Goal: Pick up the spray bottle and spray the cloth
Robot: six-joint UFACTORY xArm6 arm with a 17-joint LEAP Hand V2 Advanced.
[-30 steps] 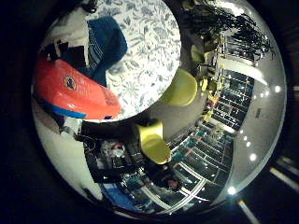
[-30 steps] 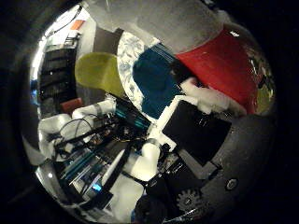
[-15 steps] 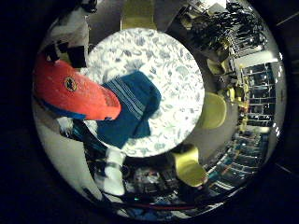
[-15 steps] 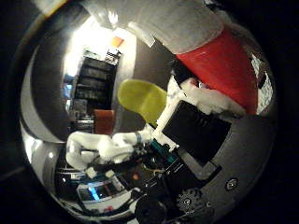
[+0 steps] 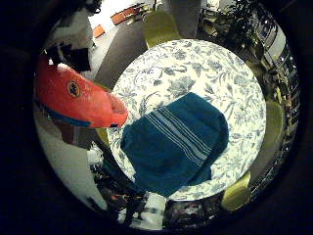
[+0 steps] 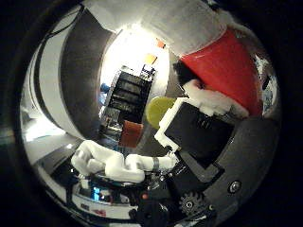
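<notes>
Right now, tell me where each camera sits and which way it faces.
Little finger side palm view: on the palm, facing down at the folded blue striped cloth on the round floral-patterned table; no hand parts clearly show.
Thumb side palm view: on the palm, facing out into the room; white and black hand curled around the bottle.
Shared: the red and white plastic spray bottle, close to the palm.
</notes>
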